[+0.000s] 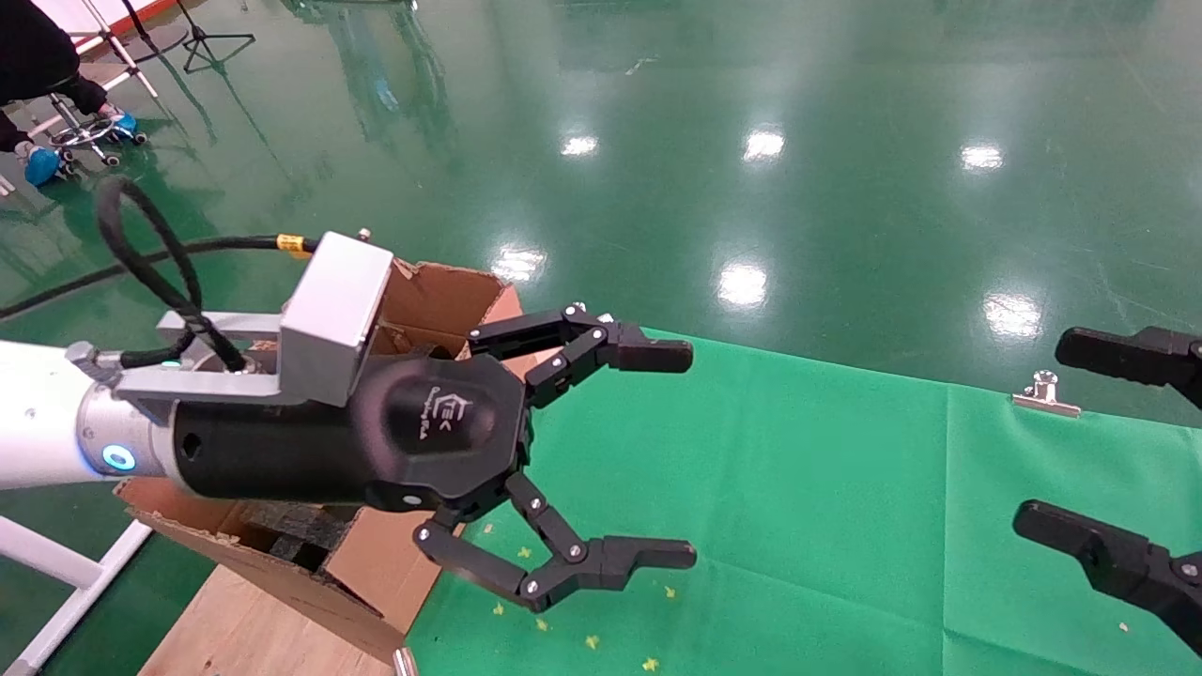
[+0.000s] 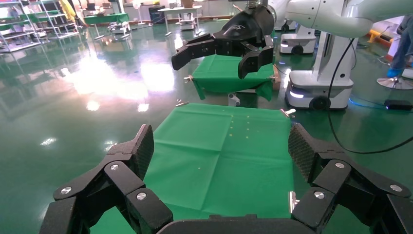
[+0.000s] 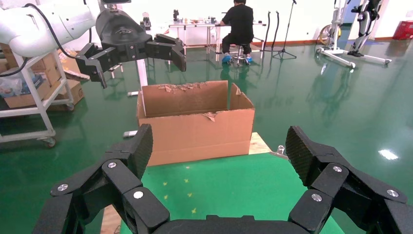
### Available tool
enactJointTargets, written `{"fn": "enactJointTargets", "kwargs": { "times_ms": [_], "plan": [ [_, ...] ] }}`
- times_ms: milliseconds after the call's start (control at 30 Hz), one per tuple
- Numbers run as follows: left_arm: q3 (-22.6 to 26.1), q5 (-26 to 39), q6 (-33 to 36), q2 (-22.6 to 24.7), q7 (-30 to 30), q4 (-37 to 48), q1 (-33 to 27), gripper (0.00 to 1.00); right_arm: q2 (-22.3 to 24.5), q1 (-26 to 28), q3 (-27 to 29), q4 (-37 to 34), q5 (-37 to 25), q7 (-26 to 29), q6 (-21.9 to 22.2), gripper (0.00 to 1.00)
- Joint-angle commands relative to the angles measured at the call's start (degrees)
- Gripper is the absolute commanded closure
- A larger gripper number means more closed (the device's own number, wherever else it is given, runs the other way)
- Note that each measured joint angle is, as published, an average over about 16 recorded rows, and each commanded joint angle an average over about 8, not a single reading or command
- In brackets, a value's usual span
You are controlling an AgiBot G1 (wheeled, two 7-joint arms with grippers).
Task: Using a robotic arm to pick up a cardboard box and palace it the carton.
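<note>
- Jaws of the left gripper (image 1: 690, 455) are spread wide and empty, held above the table (image 1: 845, 526) beside the carton (image 3: 195, 124).
- Right gripper (image 1: 1108, 441) is likewise held wide and empty at the table's right edge; no cardboard box is seen on the table.

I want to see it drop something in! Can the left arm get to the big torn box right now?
Probably yes. The left gripper hangs open just beside the carton, whose top is open, and nothing shows between them. It holds nothing, though.

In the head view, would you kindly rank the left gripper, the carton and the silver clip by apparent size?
1. Left gripper, enlarged by nearness to the camera.
2. Carton, mostly hidden behind the arm, so its rank is unsure.
3. Silver clip, clearly smallest.
</note>
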Motion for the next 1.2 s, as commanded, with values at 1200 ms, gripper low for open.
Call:
{"fn": "enactJointTargets", "kwargs": {
  "times_ms": [1200],
  "plan": [
    [0.21,0.34,-0.13,0.05,-0.07,0.36,-0.32,0.0,0.0,0.0,0.0,0.0,0.0,0.0,0.0,0.0]
  ]
}}
